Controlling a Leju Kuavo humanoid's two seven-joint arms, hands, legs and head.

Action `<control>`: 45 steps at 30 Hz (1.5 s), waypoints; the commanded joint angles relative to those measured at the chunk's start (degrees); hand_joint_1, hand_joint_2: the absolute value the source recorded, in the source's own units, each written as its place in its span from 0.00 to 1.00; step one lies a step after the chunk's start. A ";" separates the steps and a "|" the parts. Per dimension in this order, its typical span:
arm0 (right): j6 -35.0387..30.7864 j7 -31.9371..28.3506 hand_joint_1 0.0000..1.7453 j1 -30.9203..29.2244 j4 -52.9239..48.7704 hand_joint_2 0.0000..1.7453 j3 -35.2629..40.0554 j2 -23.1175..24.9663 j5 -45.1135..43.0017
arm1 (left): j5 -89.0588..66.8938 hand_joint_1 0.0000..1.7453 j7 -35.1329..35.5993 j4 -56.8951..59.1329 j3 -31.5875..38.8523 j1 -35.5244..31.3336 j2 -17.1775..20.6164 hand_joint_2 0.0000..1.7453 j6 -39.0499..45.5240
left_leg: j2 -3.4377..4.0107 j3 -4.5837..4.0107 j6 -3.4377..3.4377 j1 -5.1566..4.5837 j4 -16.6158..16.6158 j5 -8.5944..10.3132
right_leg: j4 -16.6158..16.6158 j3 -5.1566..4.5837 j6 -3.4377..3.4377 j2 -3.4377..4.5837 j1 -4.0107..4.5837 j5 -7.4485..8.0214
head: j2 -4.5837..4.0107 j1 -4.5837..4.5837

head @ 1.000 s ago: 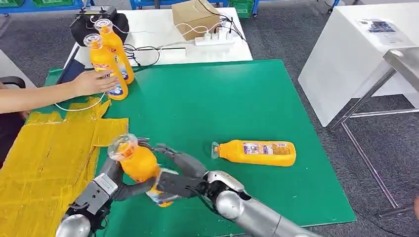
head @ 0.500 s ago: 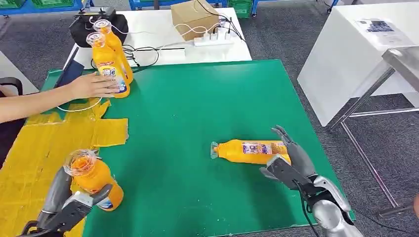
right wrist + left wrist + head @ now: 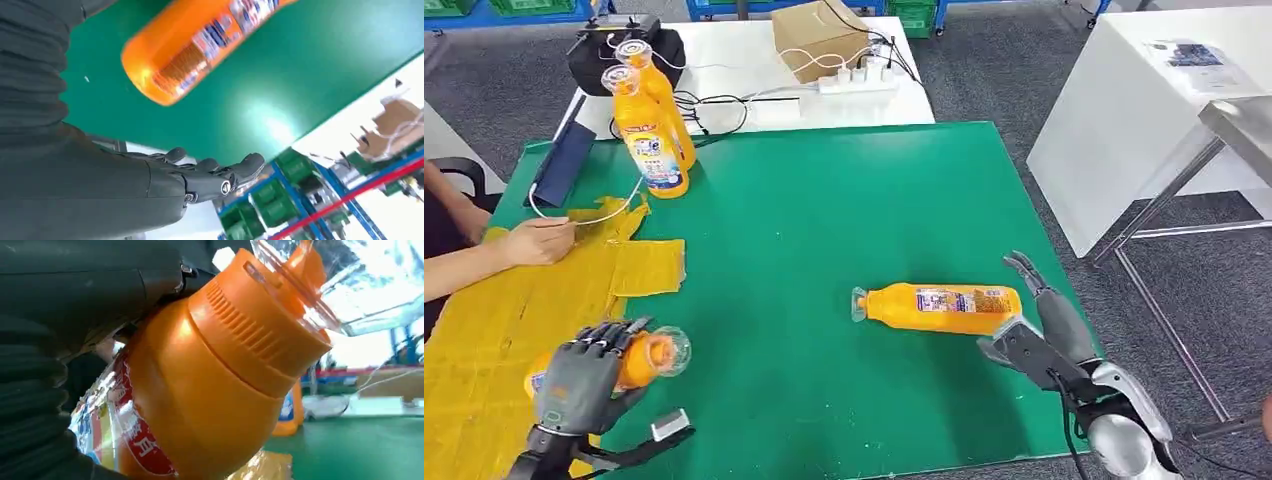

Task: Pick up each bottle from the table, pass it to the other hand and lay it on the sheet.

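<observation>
your left hand (image 3: 579,375) grips one orange plastic bottle (image 3: 639,360), lying over the crumpled yellow sheet (image 3: 494,320) at the green table's (image 3: 824,210) left edge. release it. your right hand (image 3: 1039,335), fingers spread and empty, hovers beside a second lying bottle (image 3: 939,307) near the right edge. two upright bottles (image 3: 652,135) remain at the far-left corner.

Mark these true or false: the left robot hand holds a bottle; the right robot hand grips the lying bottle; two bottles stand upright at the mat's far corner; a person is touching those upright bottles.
1. The left robot hand holds a bottle. True: it grips it over the yellow sheet.
2. The right robot hand grips the lying bottle. False: it is open, beside the bottle's base.
3. Two upright bottles stand at the mat's far corner. True.
4. A person's hand touches those bottles. False: it rests on the sheet, apart from them.
</observation>
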 commanded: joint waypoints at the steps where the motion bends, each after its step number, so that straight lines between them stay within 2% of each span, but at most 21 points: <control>1: 1.05 2.03 0.00 -6.79 2.68 1.00 4.40 -0.84 0.04 | -1.62 1.00 6.05 13.31 -14.45 -8.95 5.61 1.00 -0.12 | 0.05 0.28 0.08 -0.03 -0.15 -0.01 | -0.10 0.24 -0.12 -0.04 0.01 -0.01 | 0.00 0.02; 10: 0.96 1.80 0.00 -6.36 2.89 1.00 4.51 -0.90 0.04 | -1.62 1.00 6.23 13.51 -14.55 -8.90 5.66 1.00 0.07 | 0.06 0.36 0.10 -0.04 -0.17 -0.07 | -0.11 0.35 -0.13 -0.04 0.01 -0.06 | 0.00 0.02; 13: 1.00 1.80 0.00 -6.57 3.15 1.00 4.81 -1.02 0.04 | -1.62 1.00 5.83 14.43 -15.32 -9.35 5.80 1.00 -0.84 | 0.05 0.13 0.05 0.00 -0.06 -0.04 | -0.04 0.15 -0.07 0.00 0.03 -0.02 | 0.00 0.02; 16: 1.35 1.77 0.00 -8.41 5.92 1.00 6.87 -1.32 0.12 | -1.60 1.00 2.07 22.06 -17.01 -12.48 6.03 1.00 -5.02 | 0.08 0.35 0.10 -0.03 -0.18 -0.04 | -0.13 0.34 -0.14 -0.02 0.02 -0.02 | 0.00 0.00; 20: 4.43 3.66 0.00 -13.78 12.85 1.00 11.22 -3.26 -0.73 | -0.32 1.00 0.83 34.97 -18.49 -18.08 5.19 1.00 -5.79 | 0.13 0.30 0.07 -0.03 -0.18 0.01 | -0.14 0.27 -0.09 0.06 0.01 0.05 | 0.00 0.00; 21: 4.37 3.66 0.00 -14.44 13.77 1.00 11.79 -3.41 -0.74 | 0.01 1.00 0.45 36.69 -18.65 -18.76 4.98 1.00 -5.61 | 0.24 0.49 0.11 -0.03 -0.28 0.01 | -0.24 0.41 -0.15 0.13 0.02 0.08 | 0.00 0.00; 23: 4.54 3.76 0.00 -15.46 15.43 1.00 13.19 -3.03 -0.68 | 1.11 1.00 0.58 39.50 -18.70 -19.85 5.25 1.00 -7.00 | 0.13 0.29 0.07 -0.02 -0.16 0.03 | -0.13 0.24 -0.19 0.05 0.02 0.13 | 0.00 -0.02; 24: 4.33 3.82 0.00 -15.44 15.58 1.00 13.71 -2.72 -0.48 | 0.07 0.66 1.94 40.11 -19.16 -20.10 5.70 1.00 -8.43 | 0.16 0.46 0.13 -0.03 -0.27 0.08 | -0.24 0.38 -0.27 0.03 0.02 0.18 | 0.00 0.02; 25: 4.02 4.03 0.00 -15.64 15.88 1.00 14.32 -2.41 -0.08 | -0.36 0.00 2.95 40.73 -19.47 -20.41 6.30 1.00 -9.83 | 0.08 0.30 0.09 -0.02 -0.16 0.11 | -0.13 0.30 -0.23 0.00 0.02 0.13 | 0.00 0.00; 26: 3.51 3.45 0.00 -15.97 16.14 1.00 15.88 -2.35 1.40 | -1.62 0.00 8.94 43.06 -20.64 -21.90 7.23 1.00 -13.57 | 0.09 0.41 0.13 0.00 -0.23 0.12 | -0.20 0.43 -0.27 -0.01 0.04 0.15 | 0.00 0.02; 27: 3.40 3.38 0.00 -16.58 17.21 1.00 16.86 -1.95 2.06 | -1.62 0.00 11.17 45.03 -19.88 -23.05 6.87 0.00 -13.54 | 0.13 0.53 0.16 -0.02 -0.29 0.13 | -0.23 0.53 -0.30 0.05 0.03 0.15 | 0.00 0.00; 28: 3.47 3.44 0.00 -17.34 18.18 1.00 17.77 -1.74 2.16 | -1.62 0.00 13.82 47.95 -21.14 -24.73 6.83 0.00 -13.45 | 0.00 0.39 0.12 0.01 -0.13 0.12 | -0.11 0.48 -0.23 0.00 0.05 0.13 | 0.00 0.00; 31: 2.52 2.93 0.00 -17.29 18.76 1.00 19.13 -1.32 3.17 | -1.53 0.00 12.82 51.62 -19.34 -25.49 7.65 0.00 -12.19 | 0.05 0.73 0.15 -0.04 -0.33 0.21 | -0.22 0.78 -0.32 0.00 0.02 0.21 | 0.00 0.02; 33: 2.70 2.47 0.00 -17.80 19.15 1.00 19.96 -2.03 3.14 | -0.55 0.00 10.17 50.89 -17.84 -25.39 9.75 0.00 -11.60 | 0.25 0.75 0.05 -0.01 -0.32 0.09 | -0.19 0.80 -0.32 0.19 0.04 0.23 | 0.00 0.00; 34: 3.00 2.73 0.00 -17.96 19.62 1.00 20.22 -2.23 3.05 | 0.89 0.00 9.06 49.81 -15.46 -25.02 9.76 0.00 -13.42 | 0.19 0.76 0.04 -0.01 -0.25 0.06 | -0.10 0.79 -0.30 0.15 0.04 0.19 | 0.00 0.00; 41: 3.64 3.01 0.00 -18.33 20.21 1.00 20.52 -2.53 2.75 | 0.87 0.00 8.50 47.92 -14.82 -24.50 9.42 0.00 -13.86 | 0.21 1.03 -0.01 -0.04 -0.44 0.15 | -0.16 0.93 -0.35 0.13 0.03 0.21 | 0.00 0.00; 42: 3.97 3.13 0.00 -18.36 20.03 1.00 20.85 -3.28 2.62 | 2.40 0.00 7.23 46.72 -13.47 -23.90 9.12 0.00 -12.28 | 0.00 1.05 -0.08 -0.02 -0.32 0.15 | -0.04 0.96 -0.28 -0.01 0.02 0.13 | 0.00 0.00; 45: 4.50 2.96 0.00 -17.34 19.50 1.00 21.05 -4.75 2.21 | 10.19 0.00 0.81 40.47 -9.46 -21.26 8.94 0.00 -12.24 | 0.04 1.04 -0.05 -0.04 -0.35 0.16 | -0.07 0.94 -0.29 -0.01 0.01 0.12 | 0.00 0.00</control>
